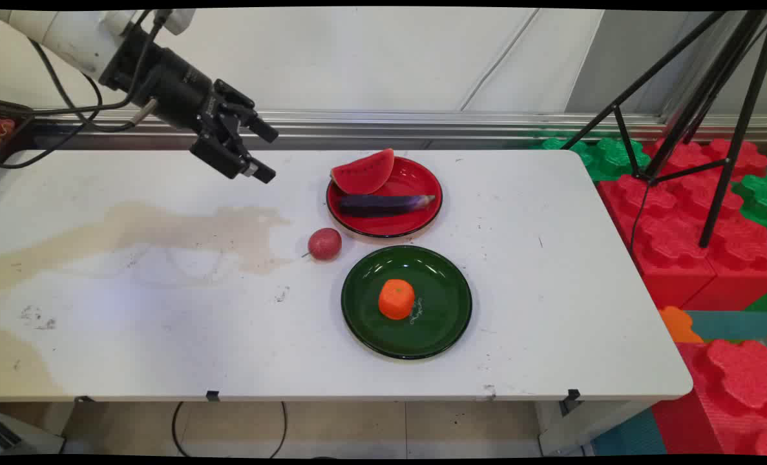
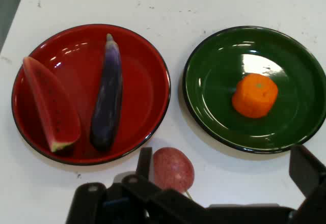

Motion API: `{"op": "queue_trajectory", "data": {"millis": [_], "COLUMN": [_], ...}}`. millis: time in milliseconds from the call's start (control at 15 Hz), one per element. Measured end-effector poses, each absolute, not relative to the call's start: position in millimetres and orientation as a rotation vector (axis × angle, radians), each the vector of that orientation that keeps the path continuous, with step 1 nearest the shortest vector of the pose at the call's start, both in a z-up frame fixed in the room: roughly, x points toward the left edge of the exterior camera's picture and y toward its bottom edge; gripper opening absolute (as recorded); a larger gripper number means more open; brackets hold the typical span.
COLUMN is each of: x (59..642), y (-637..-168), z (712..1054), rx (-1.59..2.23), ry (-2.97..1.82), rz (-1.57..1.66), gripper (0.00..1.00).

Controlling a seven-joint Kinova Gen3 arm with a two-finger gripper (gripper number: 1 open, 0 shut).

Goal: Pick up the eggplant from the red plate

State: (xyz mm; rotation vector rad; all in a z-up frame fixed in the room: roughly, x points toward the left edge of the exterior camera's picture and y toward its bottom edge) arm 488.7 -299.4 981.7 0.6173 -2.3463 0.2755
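Open jaws hover apart from the red fruit.

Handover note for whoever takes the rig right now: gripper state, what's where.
Gripper: open, holding nothing, raised above the table's far left part, clear of everything.
Nearest thing: red apple, on the bare table, left of both plates and touching neither.
Red plate: watermelon slice and purple eggplant lying side by side on it.
Green plate, nearer the camera: orange at its middle.
Tripod stands off the table's right end.
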Motion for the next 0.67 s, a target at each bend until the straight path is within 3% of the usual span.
{"op": "queue_trajectory", "data": {"millis": [667], "x": [454.8], "y": [-360.8], "z": [960.3], "rx": [0.594], "ry": [-2.388], "rz": [0.368], "gripper": [1.0]}}
